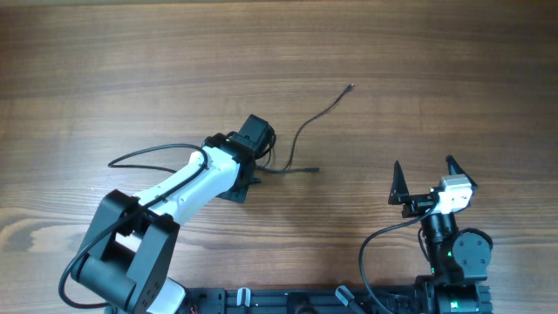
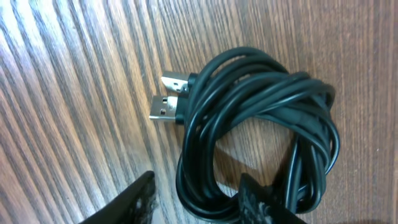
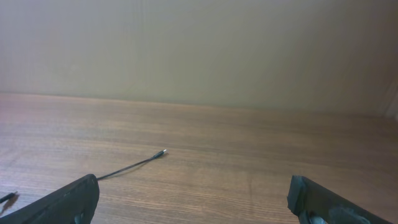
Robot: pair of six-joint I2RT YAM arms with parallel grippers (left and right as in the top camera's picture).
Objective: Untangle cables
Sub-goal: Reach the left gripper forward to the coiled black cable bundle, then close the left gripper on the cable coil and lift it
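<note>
The cables (image 2: 261, 93) are thin black cords wound into a knotted coil on the wooden table, with two USB plugs (image 2: 166, 107) sticking out at its left. My left gripper (image 2: 198, 180) is partly open and closing, with one finger outside the coil and one inside its loop, so several strands lie between them. In the overhead view the coil is mostly hidden under my left wrist (image 1: 248, 161). One loose tail (image 1: 301, 131) curves up to a small plug (image 1: 350, 87). A short end (image 1: 301, 170) points right. My right gripper (image 1: 425, 179) is open and empty, well right of the cables. The tail's plug also shows in the right wrist view (image 3: 163, 151).
A thick black robot cable (image 1: 139, 157) loops off the left arm, and another (image 1: 370, 249) curls by the right arm's base. The arm bases stand along the near table edge (image 1: 288, 301). A plain wall (image 3: 199, 50) rises beyond the table's far edge.
</note>
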